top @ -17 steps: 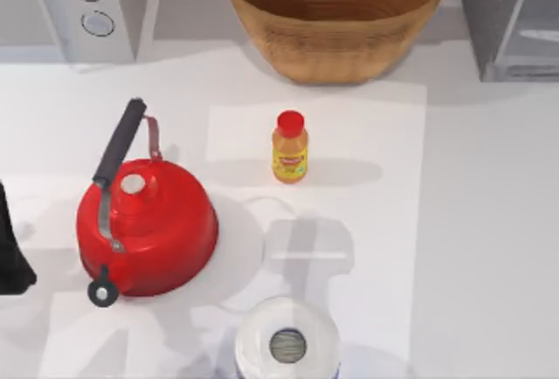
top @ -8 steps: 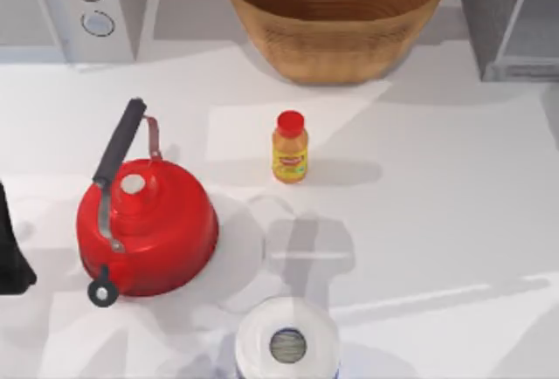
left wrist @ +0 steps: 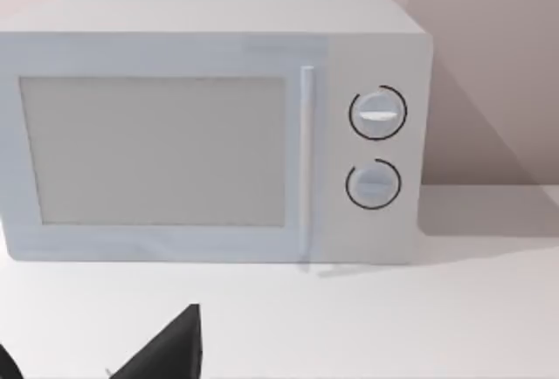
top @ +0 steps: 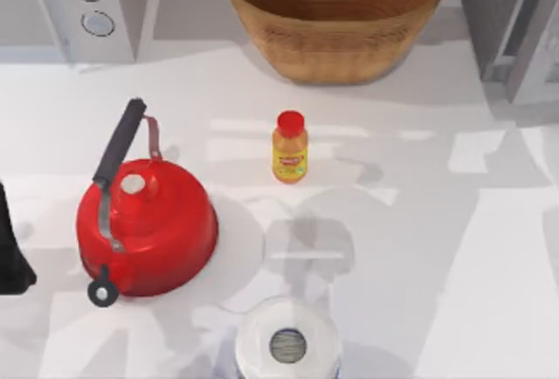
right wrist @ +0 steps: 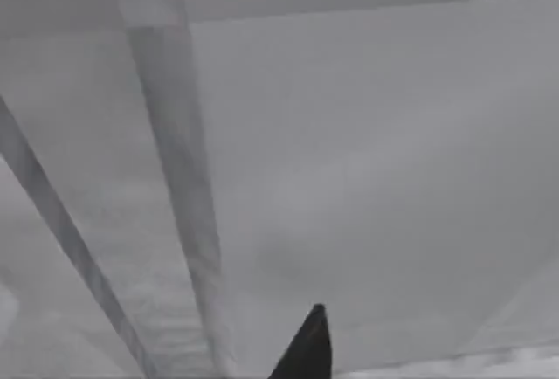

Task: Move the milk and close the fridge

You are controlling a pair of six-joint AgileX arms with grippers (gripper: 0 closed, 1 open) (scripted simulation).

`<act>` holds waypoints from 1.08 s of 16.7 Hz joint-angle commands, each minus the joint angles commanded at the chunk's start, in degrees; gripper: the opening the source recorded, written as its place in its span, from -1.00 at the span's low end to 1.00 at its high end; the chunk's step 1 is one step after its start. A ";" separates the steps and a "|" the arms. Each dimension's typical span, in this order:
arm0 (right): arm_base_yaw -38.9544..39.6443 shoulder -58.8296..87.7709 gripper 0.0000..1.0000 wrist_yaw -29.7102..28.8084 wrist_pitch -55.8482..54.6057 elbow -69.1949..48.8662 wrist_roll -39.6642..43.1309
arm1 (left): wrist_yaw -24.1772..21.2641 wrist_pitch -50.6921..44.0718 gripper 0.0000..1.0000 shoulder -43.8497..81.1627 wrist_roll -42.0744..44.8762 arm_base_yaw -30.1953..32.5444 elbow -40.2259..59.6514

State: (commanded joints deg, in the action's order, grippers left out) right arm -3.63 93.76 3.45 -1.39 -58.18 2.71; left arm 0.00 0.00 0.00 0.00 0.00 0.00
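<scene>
Red round kettle with a black handle (top: 146, 226) sits on the white counter (top: 489, 265) at the left. Orange bottle with a red cap (top: 290, 148) stands mid-counter, just before the woven wicker basket (top: 336, 17). Pale two-knob microwave (top: 74, 8) back left, grey metallic fridge (top: 511, 17) back right, white paper-towel roll (top: 287, 342) at the front edge.
</scene>
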 joint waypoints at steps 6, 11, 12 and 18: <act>1.42 -0.66 1.00 -2.55 -1.05 1.19 -1.95 | 0.00 0.00 1.00 0.00 0.00 0.00 0.00; 1.43 5.73 1.00 -2.66 0.70 -5.62 -2.01 | 0.00 0.00 1.00 0.00 0.00 0.00 0.00; 1.44 8.01 1.00 -2.69 1.13 -8.66 -2.01 | 0.00 0.00 1.00 0.00 0.00 0.00 0.00; 1.50 19.16 1.00 -2.90 3.81 -23.91 -2.09 | 0.00 0.00 1.00 0.00 0.00 0.00 0.00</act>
State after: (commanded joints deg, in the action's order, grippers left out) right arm -2.14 112.92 0.54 2.42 -82.09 0.62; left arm 0.00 0.00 0.00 0.00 0.00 0.00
